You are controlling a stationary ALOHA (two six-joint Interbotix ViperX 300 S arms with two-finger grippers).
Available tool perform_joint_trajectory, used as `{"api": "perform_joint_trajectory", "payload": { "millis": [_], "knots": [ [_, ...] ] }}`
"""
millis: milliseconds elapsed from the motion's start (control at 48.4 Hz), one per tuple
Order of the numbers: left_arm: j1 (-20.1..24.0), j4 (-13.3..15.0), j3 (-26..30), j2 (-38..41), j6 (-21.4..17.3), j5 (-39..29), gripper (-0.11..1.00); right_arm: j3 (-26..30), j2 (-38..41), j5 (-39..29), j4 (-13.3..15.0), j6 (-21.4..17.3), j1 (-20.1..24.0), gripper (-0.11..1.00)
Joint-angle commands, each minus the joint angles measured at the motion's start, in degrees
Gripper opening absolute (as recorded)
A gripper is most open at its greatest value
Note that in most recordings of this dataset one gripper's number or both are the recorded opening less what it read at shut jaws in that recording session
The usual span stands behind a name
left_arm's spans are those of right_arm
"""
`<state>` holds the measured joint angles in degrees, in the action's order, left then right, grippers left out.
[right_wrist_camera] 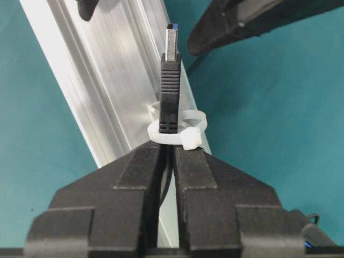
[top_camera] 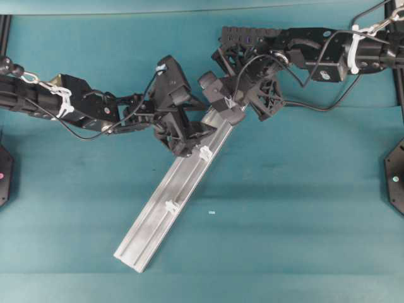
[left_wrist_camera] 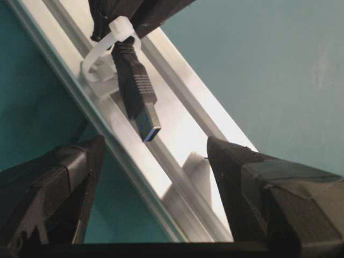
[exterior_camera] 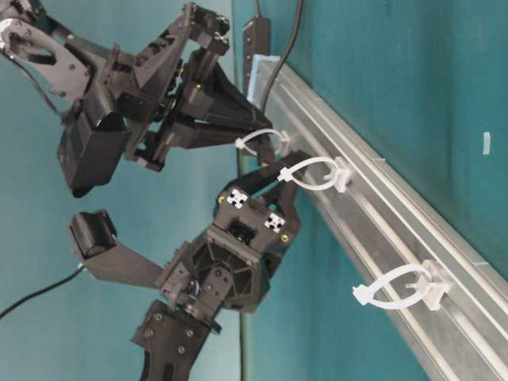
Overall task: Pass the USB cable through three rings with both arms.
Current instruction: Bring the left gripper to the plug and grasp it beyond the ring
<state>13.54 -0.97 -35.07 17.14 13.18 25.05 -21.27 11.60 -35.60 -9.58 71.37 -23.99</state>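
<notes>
Right gripper [right_wrist_camera: 166,156] jaws pinch the USB cable [right_wrist_camera: 169,91] just behind its plug — plug poked through the first ring [right_wrist_camera: 180,129] on the rail [top_camera: 170,202]. Left gripper [left_wrist_camera: 156,177] jaws spread, just beyond the plug.

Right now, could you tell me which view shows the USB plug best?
The right wrist view: the plug stands sharp, poking through a ring. The left wrist view shows it well too; the overhead and table-level views hide it behind grippers.
</notes>
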Motion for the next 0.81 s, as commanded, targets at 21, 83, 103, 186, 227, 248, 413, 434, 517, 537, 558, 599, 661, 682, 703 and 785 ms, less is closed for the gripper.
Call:
{"api": "perform_joint_trajectory", "payload": {
  "millis": [21, 83, 103, 186, 227, 248, 413, 434, 517, 537, 558, 599, 661, 682, 703, 785],
  "knots": [
    [-0.09, -0.18, 1.41, -0.62, -0.79, 0.62, 0.83, 0.62, -0.35, 0.18, -0.53, 0.26, 0.18, 0.07],
    [-0.09, -0.18, 1.49, -0.88, -1.67, 0.62, 0.83, 0.53, -0.35, 0.18, -0.53, 0.26, 0.18, 0.07],
    [0.00, -0.18, 1.49, -1.05, -2.02, 0.62, 0.83, 0.53, -0.35, 0.18, -0.53, 0.26, 0.18, 0.07],
    [-0.09, -0.18, 1.23, -1.93, -3.52, 0.53, 0.83, 0.53, -0.35, 0.18, -0.53, 0.18, 0.18, 0.07],
    [-0.09, -0.18, 1.14, -2.37, -4.22, 0.53, 0.83, 0.44, -0.35, 0.18, -0.53, 0.18, 0.18, 0.07],
    [-0.09, -0.18, 1.05, -2.46, -4.48, 0.44, 0.83, 0.44, -0.44, 0.18, -0.53, 0.18, 0.18, 0.07],
    [0.18, -0.18, 1.49, -2.72, -5.01, 0.70, 0.83, 0.09, -0.44, 0.18, -0.53, 0.18, 0.00, 0.07],
    [0.26, -0.18, 1.58, -2.72, -5.01, 0.70, 0.83, 0.09, -0.53, 0.18, -0.62, 0.18, -0.09, 0.07],
    [0.44, -0.18, 1.67, -2.90, -5.01, 0.79, 0.83, 0.09, -0.53, 0.18, -0.53, 0.18, -0.35, 0.07],
    [0.53, -0.18, 1.76, -2.99, -5.01, 0.79, 0.83, 0.09, -0.53, 0.18, -0.53, 0.18, -0.35, 0.07],
    [0.53, -0.18, 1.76, -2.99, -5.01, 0.88, 0.83, 0.09, -0.53, 0.26, -0.62, 0.18, -0.44, 0.07],
    [0.62, -0.18, 1.76, -3.25, -5.01, 0.97, 0.83, 0.09, -0.53, 0.26, -0.53, 0.18, -0.53, 0.07],
    [0.79, -0.18, 1.76, -3.52, -5.01, 1.14, 0.83, 0.09, -0.53, 0.35, -0.62, 0.18, -0.53, 0.07],
    [0.79, -0.18, 1.76, -3.60, -5.01, 1.14, 0.83, 0.09, -0.53, 0.35, -0.62, 0.18, -0.62, 0.07],
    [0.79, -0.18, 1.76, -3.60, -5.01, 1.14, 0.83, 0.09, -0.53, 0.35, -0.62, 0.18, -0.53, 0.07],
    [0.97, -0.18, 1.76, -3.96, -5.27, 1.23, 0.83, 0.09, -0.53, 0.44, -0.62, 0.18, -0.53, 0.07]
  ]
}}
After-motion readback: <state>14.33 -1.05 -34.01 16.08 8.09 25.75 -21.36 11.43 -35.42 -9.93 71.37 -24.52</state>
